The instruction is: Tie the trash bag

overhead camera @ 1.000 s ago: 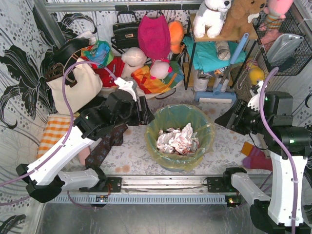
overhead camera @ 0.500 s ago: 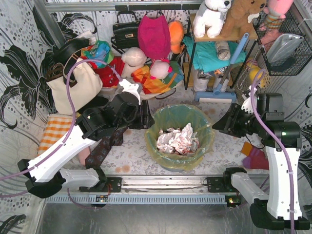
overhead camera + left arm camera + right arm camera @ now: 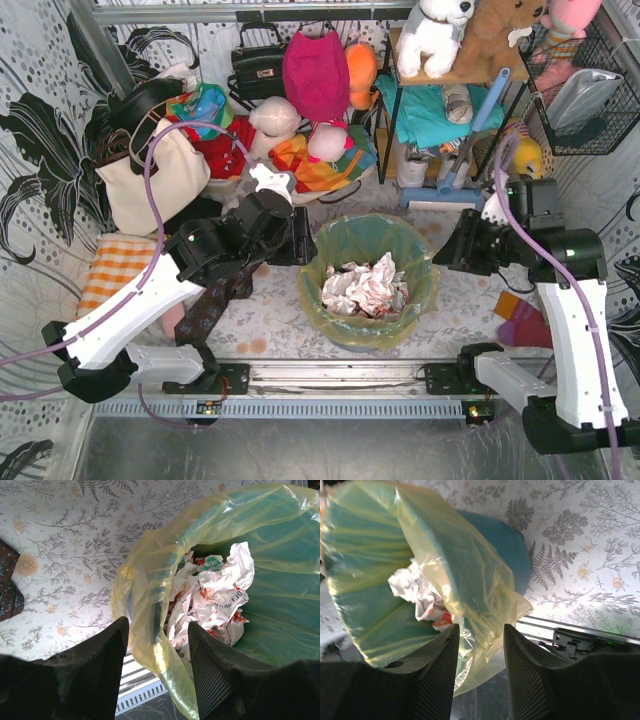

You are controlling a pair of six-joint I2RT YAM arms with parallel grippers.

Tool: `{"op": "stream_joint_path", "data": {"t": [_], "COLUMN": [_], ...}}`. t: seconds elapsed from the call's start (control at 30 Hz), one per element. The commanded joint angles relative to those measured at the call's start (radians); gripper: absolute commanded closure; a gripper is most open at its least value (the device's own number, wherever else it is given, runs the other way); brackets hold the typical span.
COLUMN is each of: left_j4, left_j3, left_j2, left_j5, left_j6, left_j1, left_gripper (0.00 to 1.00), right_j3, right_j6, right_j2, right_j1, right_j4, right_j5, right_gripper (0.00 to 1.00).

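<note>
Seen from above, the trash bag (image 3: 405, 250), with crumpled paper (image 3: 365, 285) inside, is sitting mid-counter (image 3: 280, 315) towards the near edge. The left fingers (image 3: 303, 243) and right fingers (image 3: 448, 252) are hovering at its left and right rims. In the left wrist view, the left fingers (image 3: 157, 632) are standing open, straddling the bag's yellow rim and gripping nothing. In the right wrist view, the right fingers (image 3: 480, 632) are open too, around the bag's overhang, with the teal bin (image 3: 507, 545) showing beneath.

Floral-print table (image 3: 270, 320), teal bin (image 3: 507, 550) holding the trash bag (image 3: 420, 270) at centre, dark patterned cloth (image 3: 205, 310) left, colourful sock (image 3: 525, 322) right
</note>
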Motion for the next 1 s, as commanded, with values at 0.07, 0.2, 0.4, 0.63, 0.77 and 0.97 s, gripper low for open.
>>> {"op": "stream_joint_path", "data": {"t": [0.07, 0.2, 0.4, 0.63, 0.77, 0.97], "left_j4": [0.022, 0.022, 0.003, -0.020, 0.000, 0.022], "left_j3": [0.017, 0.007, -0.002, -0.023, -0.041, -0.034], "left_j2": [0.017, 0.016, 0.007, 0.007, 0.019, 0.020], "left_j5": [-0.018, -0.021, -0.031, -0.043, -0.031, -0.024], "left_j6": [-0.012, -0.019, -0.020, -0.020, -0.020, -0.013], "left_j1": [-0.013, -0.020, -0.022, -0.022, -0.022, -0.022], "left_gripper": [0.42, 0.46, 0.53, 0.57, 0.59, 0.71], "right_j3": [0.030, 0.094, 0.103, 0.092, 0.090, 0.061], "right_j6": [0.159, 0.223, 0.224, 0.221, 0.218, 0.220], "right_j2": [0.059, 0.135, 0.161, 0.166, 0.163, 0.158], "right_j1": [0.352, 0.513, 0.525, 0.525, 0.525, 0.525], "right_j4": [0.010, -0.025, -0.054, -0.046, -0.046, -0.032], "right_j5": [0.279, 0.434, 0.500, 0.496, 0.498, 0.492], "right_gripper": [0.59, 0.58, 0.61, 0.64, 0.64, 0.70]}}
